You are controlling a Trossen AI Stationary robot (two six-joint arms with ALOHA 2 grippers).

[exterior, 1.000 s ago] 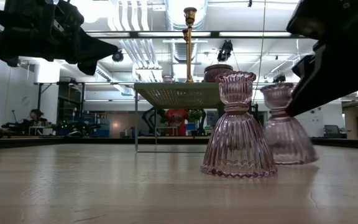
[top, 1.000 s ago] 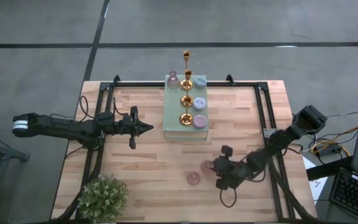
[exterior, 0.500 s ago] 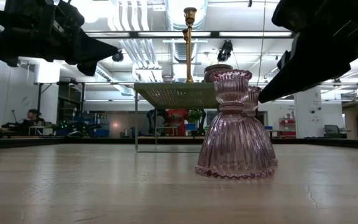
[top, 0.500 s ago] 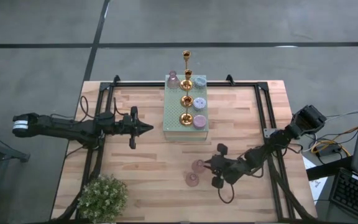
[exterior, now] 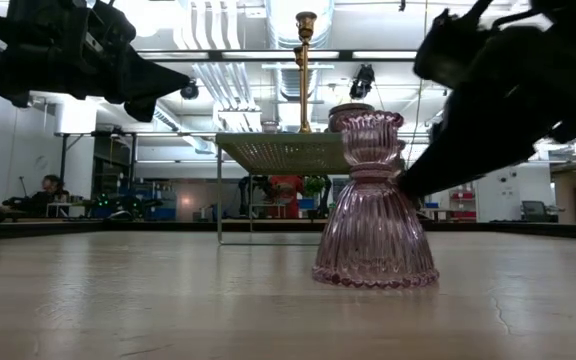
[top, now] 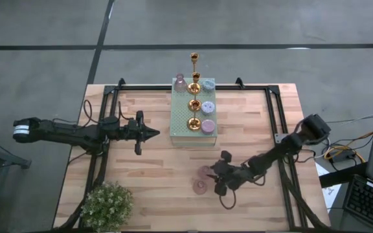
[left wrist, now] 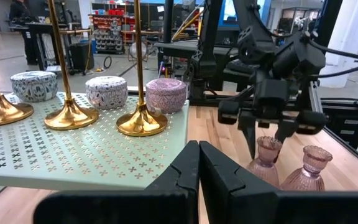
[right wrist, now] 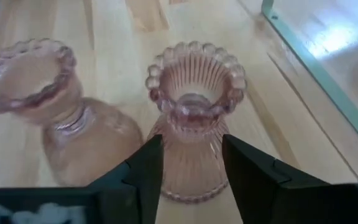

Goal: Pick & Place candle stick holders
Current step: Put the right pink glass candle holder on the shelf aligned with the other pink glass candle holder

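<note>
the right end effector (right wrist: 191, 171) hangs with fingers spread either side of a ribbed pink glass candle stick holder (right wrist: 194, 118), not yet closed on it. that holder stands on the wooden desk (top: 154, 194) in front of the pale green perforated block (top: 181, 133), just beside a second pink glass holder (right wrist: 42, 112) with a beaded rim. to grip well, judge the narrow waist under the scalloped rim the safest hold; the flared skirt would likely slip, and the neighbour is close enough to get knocked. the left end effector (left wrist: 197, 165), fingers pressed together, waits beside the block, where gold holders (left wrist: 140, 121) and squat patterned ones (left wrist: 166, 94) stand.
</note>
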